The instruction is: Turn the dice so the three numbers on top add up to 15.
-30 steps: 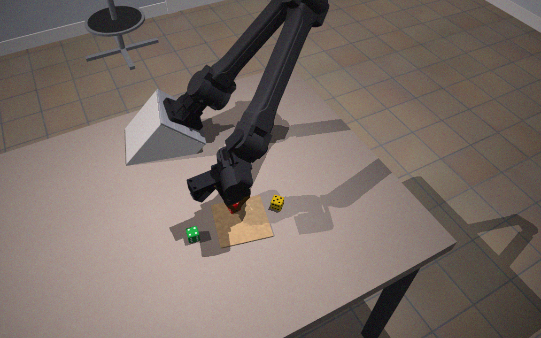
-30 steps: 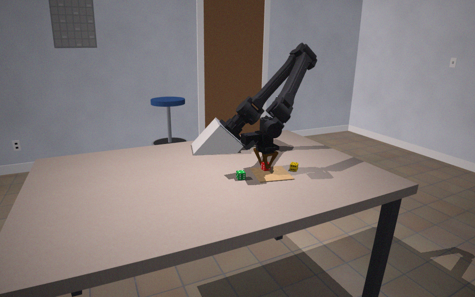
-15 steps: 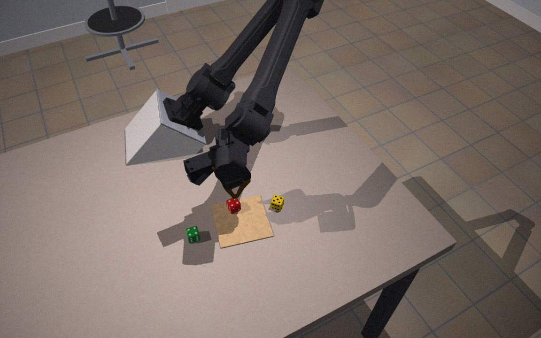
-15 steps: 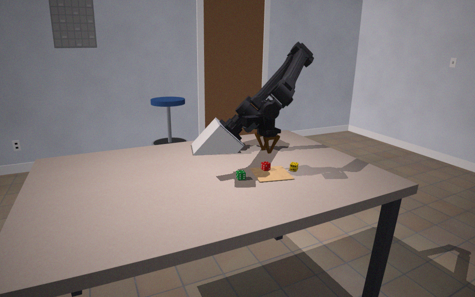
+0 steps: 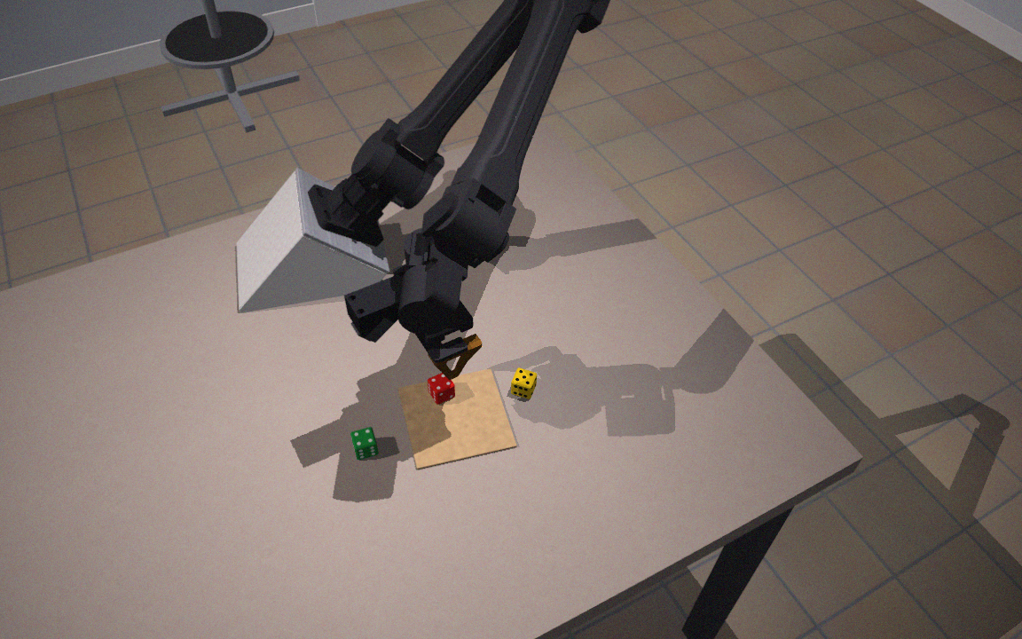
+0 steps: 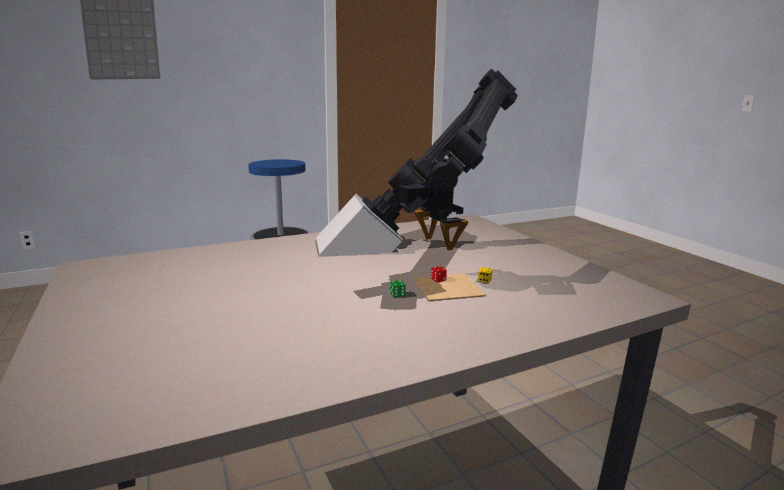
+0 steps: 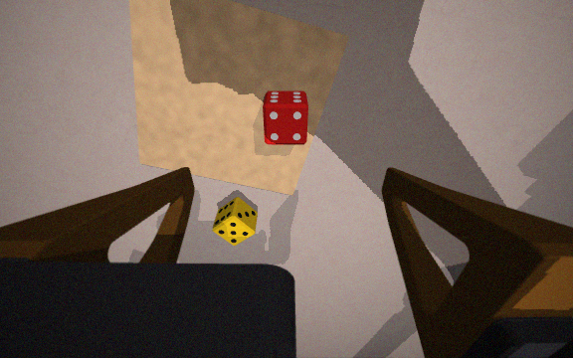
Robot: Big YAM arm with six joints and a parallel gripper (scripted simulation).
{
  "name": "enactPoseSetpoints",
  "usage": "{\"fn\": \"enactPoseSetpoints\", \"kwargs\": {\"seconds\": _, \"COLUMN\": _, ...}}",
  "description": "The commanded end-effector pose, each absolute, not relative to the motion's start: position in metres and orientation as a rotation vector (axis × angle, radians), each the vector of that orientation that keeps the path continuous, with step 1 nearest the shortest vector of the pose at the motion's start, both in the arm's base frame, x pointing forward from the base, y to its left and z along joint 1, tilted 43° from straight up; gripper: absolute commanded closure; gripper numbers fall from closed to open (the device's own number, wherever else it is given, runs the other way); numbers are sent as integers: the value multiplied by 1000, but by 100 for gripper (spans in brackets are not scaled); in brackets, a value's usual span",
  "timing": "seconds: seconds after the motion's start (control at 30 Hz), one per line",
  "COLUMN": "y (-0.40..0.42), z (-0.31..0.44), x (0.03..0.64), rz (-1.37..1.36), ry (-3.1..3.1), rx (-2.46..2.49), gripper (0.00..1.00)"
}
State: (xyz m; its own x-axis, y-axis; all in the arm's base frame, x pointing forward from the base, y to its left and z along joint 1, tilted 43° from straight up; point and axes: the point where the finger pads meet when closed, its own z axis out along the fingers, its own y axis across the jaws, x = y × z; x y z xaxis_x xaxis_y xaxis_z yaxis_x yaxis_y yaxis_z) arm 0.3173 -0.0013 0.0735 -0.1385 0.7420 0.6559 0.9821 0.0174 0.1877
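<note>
The red die (image 5: 441, 388) (image 6: 438, 273) (image 7: 286, 124) sits flat on the tan mat (image 5: 475, 437) (image 6: 461, 290) (image 7: 167, 124), near its back left corner, with 4 on top. The yellow die (image 5: 523, 383) (image 6: 484, 275) (image 7: 235, 222) stands on the table just right of the mat, with 5 on top. The green die (image 5: 364, 443) (image 6: 397, 288) stands on the table left of the mat, with 4 on top, outside the wrist view. My gripper (image 6: 439, 243) (image 7: 287, 178) is wide open and empty, raised above the table behind the red die. One finger is hidden in the top view.
The white wedge-shaped arm base (image 5: 300, 273) (image 6: 355, 234) stands behind and left of the mat. The table's right corner (image 5: 856, 461) (image 6: 687, 309) is beyond the yellow die. The arm's shadow falls across part of the mat.
</note>
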Motion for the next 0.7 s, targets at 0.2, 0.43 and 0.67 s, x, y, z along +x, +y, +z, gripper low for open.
{"fn": "enactPoseSetpoints", "kwargs": {"seconds": 0.2, "y": -6, "z": 83, "x": 328, "rz": -902, "ry": -1982, "rx": -1751, "gripper": 0}}
{"fn": "enactPoseSetpoints", "kwargs": {"seconds": 0.43, "y": -6, "z": 83, "x": 328, "rz": -902, "ry": -1982, "rx": -1751, "gripper": 0}}
{"fn": "enactPoseSetpoints", "kwargs": {"seconds": 0.67, "y": -4, "z": 91, "x": 335, "rz": -927, "ry": -2051, "rx": -1707, "gripper": 0}}
